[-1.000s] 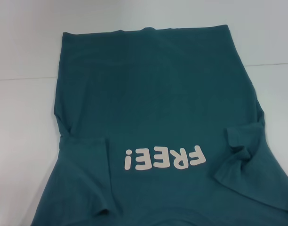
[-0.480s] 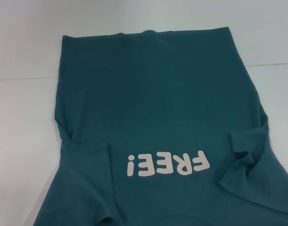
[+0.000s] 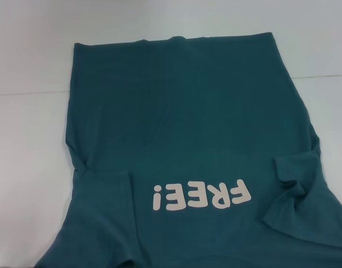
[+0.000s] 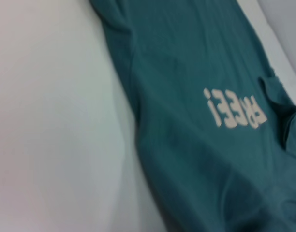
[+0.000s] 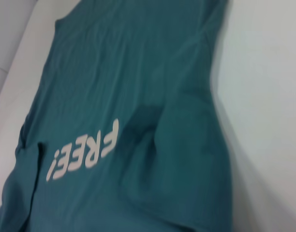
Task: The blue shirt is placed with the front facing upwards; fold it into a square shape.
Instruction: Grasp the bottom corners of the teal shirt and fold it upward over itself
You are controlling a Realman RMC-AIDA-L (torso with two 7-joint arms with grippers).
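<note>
Robot body, head view: no arm, hand or casing is seen.
Left wrist view: none of the left arm's own parts are shown.
Right wrist view: none of the right arm's own parts are shown.
Colours, cables, screws, markings: nothing can be told.

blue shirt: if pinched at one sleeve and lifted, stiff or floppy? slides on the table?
Likely floppy: the blue shirt lies flat, and its right sleeve is already crumpled into folds. It would probably drape and drag instead of lifting whole. On the smooth white table, pushing likely bunches it.
</note>
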